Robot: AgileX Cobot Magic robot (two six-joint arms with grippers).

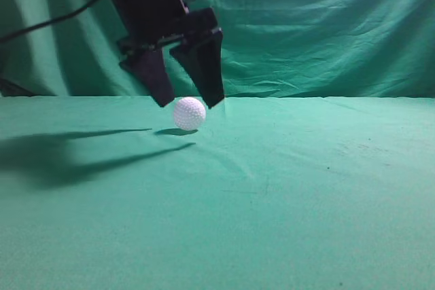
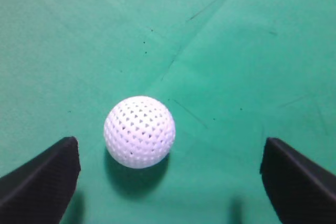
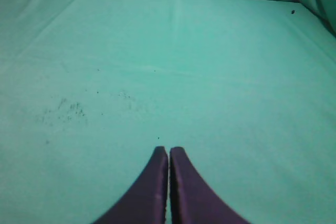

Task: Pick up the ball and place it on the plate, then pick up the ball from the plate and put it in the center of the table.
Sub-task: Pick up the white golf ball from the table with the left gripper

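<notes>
One ball (image 1: 189, 113) is seen in the exterior view, resting on the table (image 1: 285, 188) with its shadow just beneath it. The left gripper (image 1: 189, 100) is held directly above the ball, its two dark fingers spread to either side of the ball's top; whether they touch it cannot be told from this angle. No plate is seen in this view.

In the left wrist view, the ball (image 2: 139, 131) is shown lying on the green cloth of the table (image 2: 236, 51), between the two fingertips (image 2: 42, 179) but nearer the left-hand one. The jaws are released, with clear cloth visible between each tip and the ball.

In the right wrist view, the right gripper (image 3: 168, 153) is seen clenched on nothing, its tips pressed together above bare cloth (image 3: 210, 77); the ball is not shown here.

Either a pick-up or a release is judged to be in hand; which one cannot be told. If a grasp is intended, the gripper should be centred on the ball, then lowered and closed.
</notes>
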